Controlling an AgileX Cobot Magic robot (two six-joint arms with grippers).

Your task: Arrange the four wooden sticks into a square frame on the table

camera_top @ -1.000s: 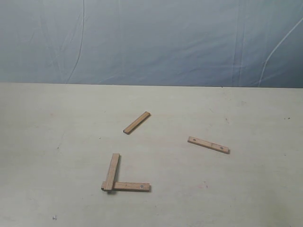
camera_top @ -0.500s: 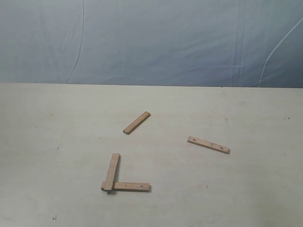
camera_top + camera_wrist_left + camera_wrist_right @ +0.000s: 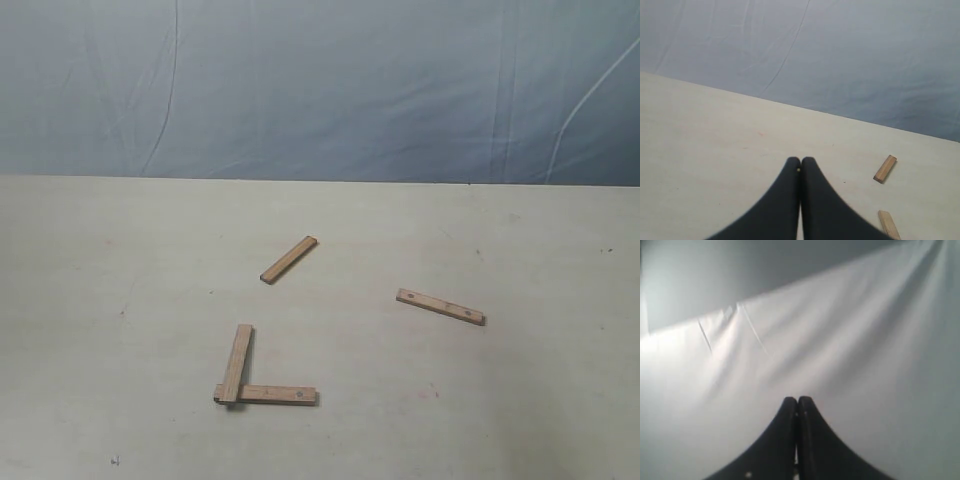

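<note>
On the table (image 3: 110, 260), an L of 2 sticks (image 3: 232, 392) lies overlapped, a 3rd stick (image 3: 289, 259) and 4th stick (image 3: 440, 306) lie well apart, and my left claw (image 3: 800, 163) and right claw (image 3: 797, 401) are pinched closed, empty.

The sticks (image 3: 290, 259) are bare matt wood. The worktop (image 3: 120, 260) is smooth, pale, faintly scuffed. The backdrop (image 3: 350, 90) is creased cloth. The fingers (image 3: 780, 205) are matt black.

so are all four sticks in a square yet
No, the near sticks form an L; the far stick and right stick lie apart.
</note>
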